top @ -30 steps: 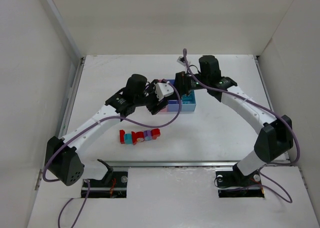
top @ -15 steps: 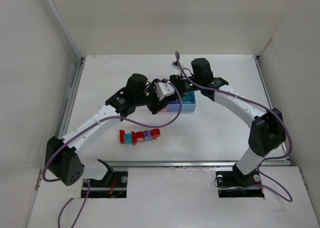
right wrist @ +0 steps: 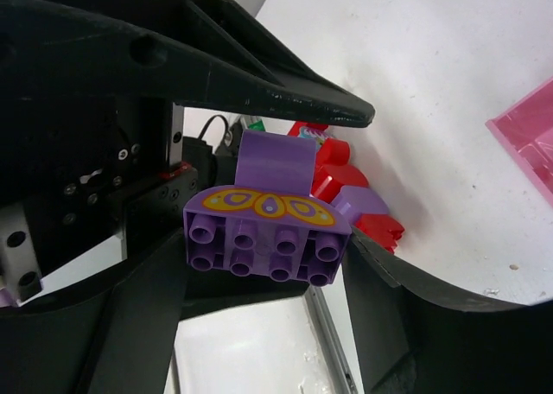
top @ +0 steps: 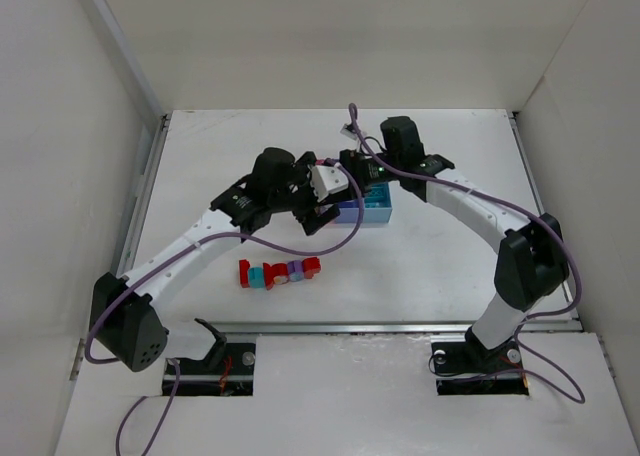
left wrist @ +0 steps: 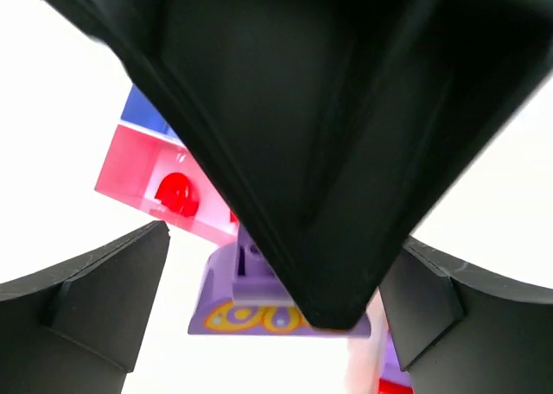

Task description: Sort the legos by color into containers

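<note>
Top view: left gripper (top: 318, 214) mostly covers your pink bin (left wrist: 130, 174); its fingers stand apart. Right gripper (right wrist: 268, 256) clamps one purple brick (right wrist: 272, 208). Loose legos (top: 279, 272) at its 6 o'clock: too small to count.

My left arm (top: 200, 241) and right arm (top: 480, 211) reach to the frame's centre, wrists nearly meeting. The left gripper (top: 322, 214) gapes wide; the right gripper (top: 355, 171) clamps a purple lego (right wrist: 266, 225).

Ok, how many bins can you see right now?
3, joined in a row: light blue bin on the right, purple-blue bin in the middle, pink bin on the left, mostly hidden under the left arm in the top view.
</note>
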Robot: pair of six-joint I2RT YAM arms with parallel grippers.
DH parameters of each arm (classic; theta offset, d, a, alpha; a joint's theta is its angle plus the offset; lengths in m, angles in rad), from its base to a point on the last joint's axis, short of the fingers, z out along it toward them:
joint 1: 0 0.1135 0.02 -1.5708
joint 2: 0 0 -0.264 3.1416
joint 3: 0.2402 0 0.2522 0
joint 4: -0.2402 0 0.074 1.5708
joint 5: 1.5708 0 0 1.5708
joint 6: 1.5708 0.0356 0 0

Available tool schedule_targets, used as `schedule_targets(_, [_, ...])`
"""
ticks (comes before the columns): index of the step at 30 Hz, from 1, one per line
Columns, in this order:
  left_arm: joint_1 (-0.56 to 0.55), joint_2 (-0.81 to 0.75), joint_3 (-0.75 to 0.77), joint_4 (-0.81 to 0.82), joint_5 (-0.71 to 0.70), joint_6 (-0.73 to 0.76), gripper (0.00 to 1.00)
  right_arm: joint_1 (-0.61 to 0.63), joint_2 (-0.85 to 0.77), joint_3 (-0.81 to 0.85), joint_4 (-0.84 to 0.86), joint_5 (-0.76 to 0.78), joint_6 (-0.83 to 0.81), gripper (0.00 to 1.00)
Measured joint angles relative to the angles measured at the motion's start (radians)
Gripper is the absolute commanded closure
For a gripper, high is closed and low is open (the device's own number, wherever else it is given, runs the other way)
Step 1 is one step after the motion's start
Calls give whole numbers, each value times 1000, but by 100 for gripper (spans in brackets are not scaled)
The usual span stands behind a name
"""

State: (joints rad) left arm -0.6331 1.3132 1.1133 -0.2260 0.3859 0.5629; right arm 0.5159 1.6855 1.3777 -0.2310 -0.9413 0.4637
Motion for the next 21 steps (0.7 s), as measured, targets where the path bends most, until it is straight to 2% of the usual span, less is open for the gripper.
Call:
schedule_targets(9, [0,-97,-82,-3,-1,79,0,-40,-6,-2,0,-17,0,100])
schedule_targets(21, [0,-67,-82,76,-24,59,0,-31,-6,-2,0,-24,0,100])
